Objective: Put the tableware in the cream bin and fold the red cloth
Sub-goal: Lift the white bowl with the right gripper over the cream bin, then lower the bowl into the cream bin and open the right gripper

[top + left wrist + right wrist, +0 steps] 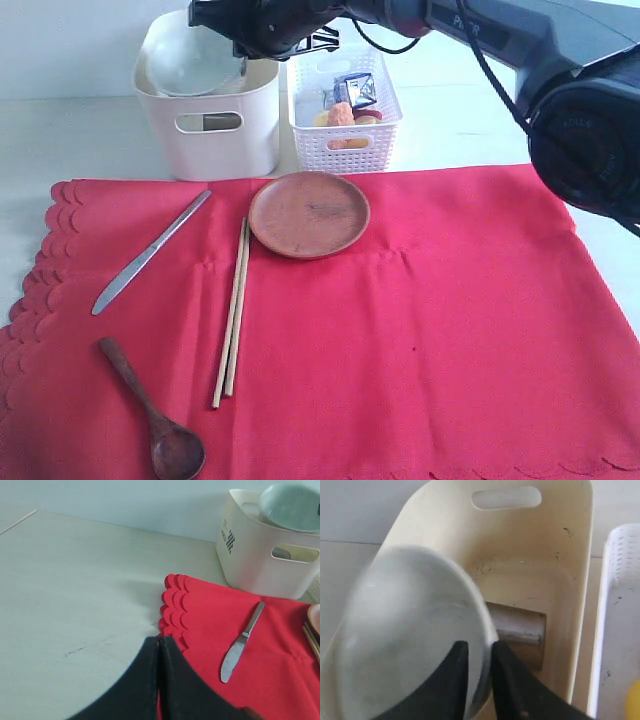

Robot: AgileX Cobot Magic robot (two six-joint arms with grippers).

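- Now the right gripper [477, 652] is pinching the rim of the white ceramic bowl [410, 630] and holding it tilted over the tall cream plastic bin [560, 555].
- A steel cup [517, 630] is sitting inside the bin, just past the bowl.
- The bowl is looking hard, smooth and slippery. I am guessing it could chip on the cup, so a slow, gentle drop seems best.
- The left gripper [160, 647] is squeezed closed on nothing, hanging by the wavy edge of the big red cloth [260, 680].
- The round brown plate [309, 213], silver knife [150, 252], pair of wooden chopsticks [232, 310] and dark wooden spoon [150, 410] are lying on the cloth.
- The thin ones are lying flat and look light, so pinching across the middle seems right. The plate is asking for a grip on its rim.
- The cloth is looking soft and floppy, so a corner seems the place to pinch.
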